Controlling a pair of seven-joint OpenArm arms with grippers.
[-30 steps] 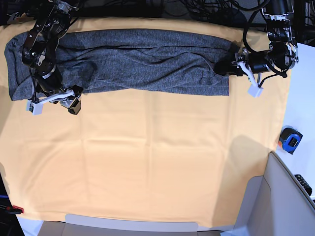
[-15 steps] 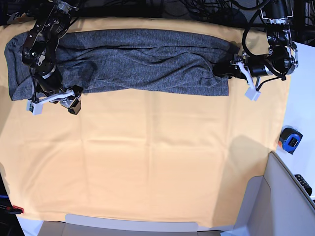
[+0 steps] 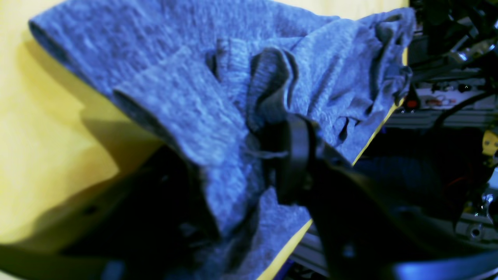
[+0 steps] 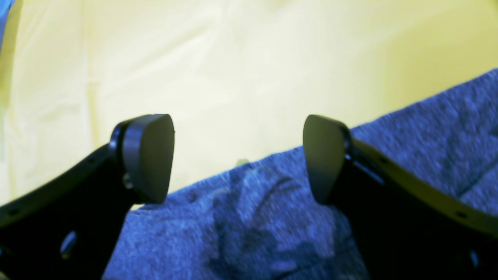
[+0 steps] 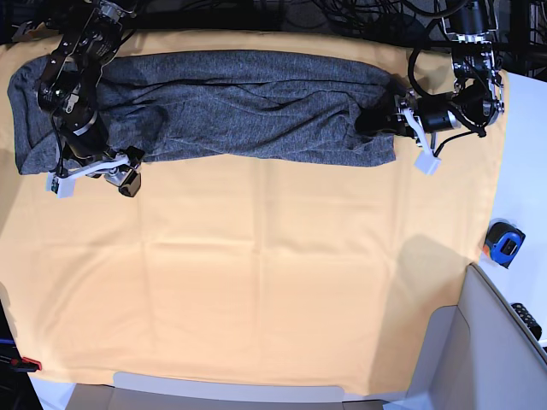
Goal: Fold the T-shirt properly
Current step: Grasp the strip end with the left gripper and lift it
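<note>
The dark-grey T-shirt (image 5: 239, 107) lies crumpled lengthwise along the far side of the yellow-orange cloth (image 5: 273, 273). My left gripper (image 5: 378, 120) is at the shirt's right end, shut on a bunched fold of it. The left wrist view shows the gripper (image 3: 268, 155) pinching the grey knit (image 3: 186, 116) a little above the cloth. My right gripper (image 5: 92, 173) is at the shirt's lower left edge, open and empty. In the right wrist view its gripper (image 4: 237, 155) straddles the shirt's edge (image 4: 272, 225), with the fingers (image 4: 148, 155) spread wide.
A blue and orange tape measure (image 5: 504, 242) lies on the white surface to the right. A grey panel (image 5: 487, 350) stands at the near right corner. Cables and dark frame parts (image 5: 359, 17) run along the far edge.
My left gripper has moved leftward with the shirt's right end in it, and that end is now more bunched. The right arm has not moved.
</note>
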